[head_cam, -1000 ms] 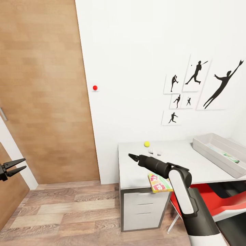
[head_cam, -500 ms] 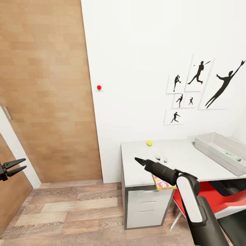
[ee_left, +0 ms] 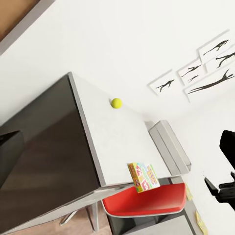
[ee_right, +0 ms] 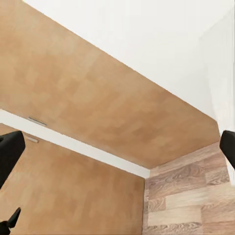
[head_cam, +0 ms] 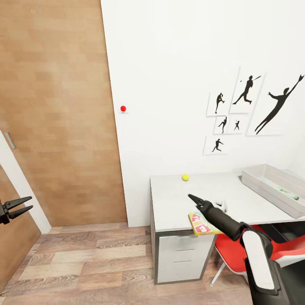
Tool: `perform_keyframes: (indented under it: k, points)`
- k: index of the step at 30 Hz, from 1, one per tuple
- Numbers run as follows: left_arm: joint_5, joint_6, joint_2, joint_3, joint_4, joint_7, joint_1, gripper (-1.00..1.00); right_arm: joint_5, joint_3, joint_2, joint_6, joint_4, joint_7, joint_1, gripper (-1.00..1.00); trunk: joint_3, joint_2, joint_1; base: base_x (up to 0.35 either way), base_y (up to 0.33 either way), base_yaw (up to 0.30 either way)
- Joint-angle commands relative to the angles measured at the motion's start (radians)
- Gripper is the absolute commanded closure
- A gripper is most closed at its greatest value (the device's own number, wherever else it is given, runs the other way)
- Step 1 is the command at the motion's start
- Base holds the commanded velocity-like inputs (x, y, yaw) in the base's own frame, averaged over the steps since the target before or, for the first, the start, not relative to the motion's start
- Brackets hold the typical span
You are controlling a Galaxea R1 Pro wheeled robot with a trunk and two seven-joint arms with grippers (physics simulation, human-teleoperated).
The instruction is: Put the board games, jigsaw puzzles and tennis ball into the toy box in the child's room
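The tennis ball [head_cam: 185, 177] lies near the back of the pale grey table [head_cam: 178, 203], also seen in the left wrist view [ee_left: 116, 103]. The toy box [head_cam: 258, 182] stands at the table's right end with something green and white inside. A flat, yellow-edged colourful toy [head_cam: 199, 223] overhangs the table's front edge; I cannot tell game from puzzle. My right gripper [head_cam: 195, 198] hovers over the table just above that toy, pointing toward the door. Its fingers [ee_right: 10, 156] stand wide apart, open and empty. My left gripper [head_cam: 19, 206] is open, far left by the door.
A red chair [head_cam: 231, 254] is tucked under the table beside a grey drawer unit [head_cam: 182, 256]. A large wooden door [head_cam: 55, 114] covers the left wall. Black sports silhouettes [head_cam: 250, 106] hang above the table. Wood-plank floor [head_cam: 84, 262] lies in front.
The camera shifted slightly at first, then held still. My right arm swung to the right over the table, uncovering more of the colourful flat toy. The left gripper stayed put.
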Motion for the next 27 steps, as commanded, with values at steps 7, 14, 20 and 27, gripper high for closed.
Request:
perform_keyframes:
  k: [7, 14, 20, 27]
  points:
    - [0.002, 0.011, -0.001, -0.002, 0.001, -0.002, -0.001, -1.0, -0.071, -0.064, 0.003, 0.004, 0.011, 0.008, 0.019, -1.0, -0.002, -0.002, 0.001, -0.042, 0.025, 0.0]
    - [0.002, 0.011, -0.001, -0.002, 0.001, -0.001, -0.001, -1.0, -0.081, -0.081, 0.003, 0.001, 0.014, 0.003, 0.025, -1.0, -0.002, -0.002, 0.001, -0.032, 0.018, 0.0]
    - [0.002, 0.011, -0.001, -0.002, 0.001, -0.001, -0.001, -1.0, -0.114, -0.144, 0.005, 0.005, 0.019, 0.008, 0.029, -1.0, -0.002, -0.002, 0.001, -0.004, 0.002, 0.0]
    - [0.003, 0.011, -0.002, -0.002, 0.001, -0.001, -0.001, -1.0, -0.261, -0.206, -0.001, 0.012, 0.025, 0.006, 0.093, -1.0, -0.002, -0.002, 0.001, 0.0, 0.0, 0.0]
